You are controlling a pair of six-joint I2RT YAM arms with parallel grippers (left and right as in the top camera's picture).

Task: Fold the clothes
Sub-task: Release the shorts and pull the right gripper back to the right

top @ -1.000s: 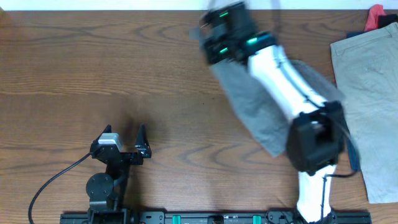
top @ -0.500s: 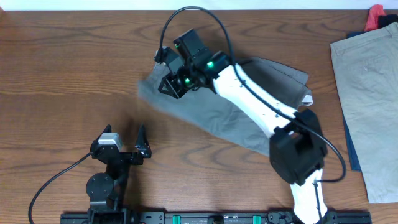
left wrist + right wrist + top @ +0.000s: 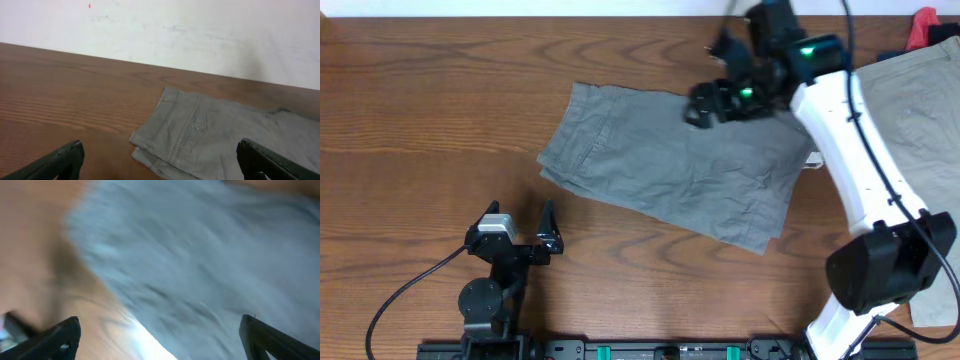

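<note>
Barely begun, with grey shorts [image 3: 670, 185] spread flat on the desk [image 3: 420, 100], khaki trousers [image 3: 910, 120] waiting far right, both jaws apart, empty.

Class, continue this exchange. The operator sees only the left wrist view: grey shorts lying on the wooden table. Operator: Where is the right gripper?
Observer: Overhead, the right gripper hangs over the far right part of the grey shorts.
Operator: Is it holding cloth?
Observer: No. In the blurred right wrist view its fingers are wide apart, with nothing between them.
Operator: Any other clothes?
Observer: Khaki trousers lie at the right edge of the table.
</note>
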